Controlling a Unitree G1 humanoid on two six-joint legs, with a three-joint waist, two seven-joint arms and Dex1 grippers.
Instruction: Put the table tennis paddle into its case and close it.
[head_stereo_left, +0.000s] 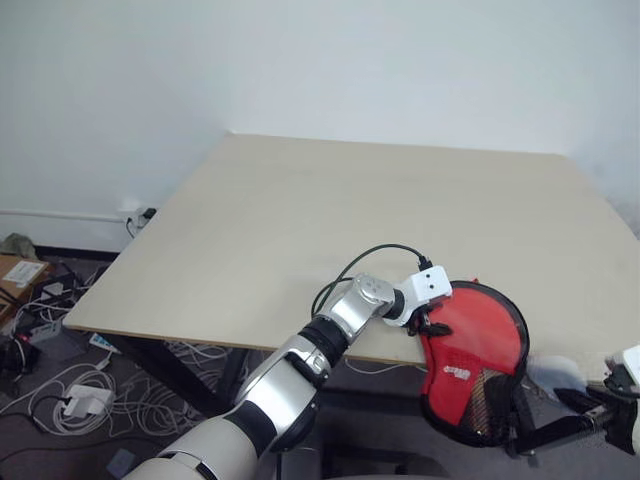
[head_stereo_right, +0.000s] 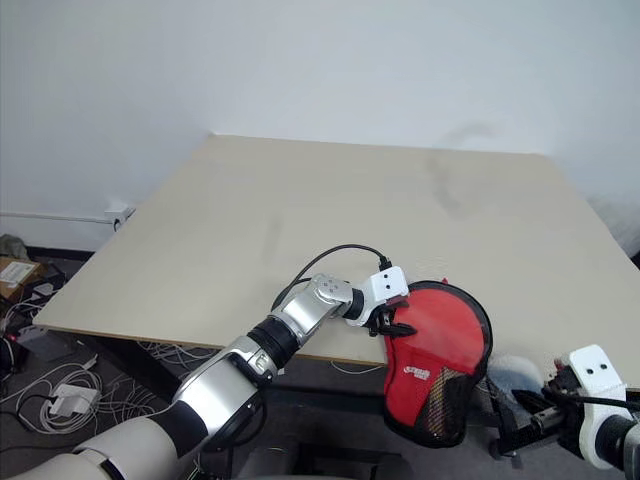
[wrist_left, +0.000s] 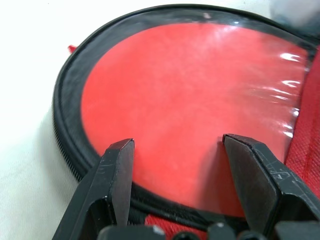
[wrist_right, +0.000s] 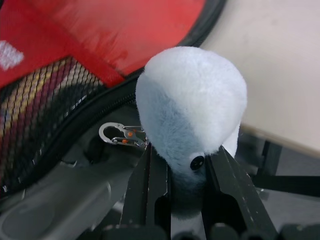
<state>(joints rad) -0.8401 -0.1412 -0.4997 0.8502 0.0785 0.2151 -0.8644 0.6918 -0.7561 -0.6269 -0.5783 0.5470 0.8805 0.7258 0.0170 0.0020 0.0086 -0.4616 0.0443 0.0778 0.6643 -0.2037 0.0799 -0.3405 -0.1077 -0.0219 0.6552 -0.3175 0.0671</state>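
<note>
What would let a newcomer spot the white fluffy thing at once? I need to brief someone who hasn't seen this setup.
Start at the tan table and follow its near edge to the red case overhanging the right end. Just right of the case, past the table edge, the right gripper is shut on the pale plush toy. It is round, furry and whitish with a black bead eye.

Table (head_stereo_left: 300, 220) top wide open, nothing on it up to the far wall. Only crowding is the near right edge: the case (head_stereo_left: 475, 355) overhangs there, left gripper (head_stereo_left: 428, 325) against it, right gripper (wrist_right: 186, 172) just beside, below the edge.
</note>
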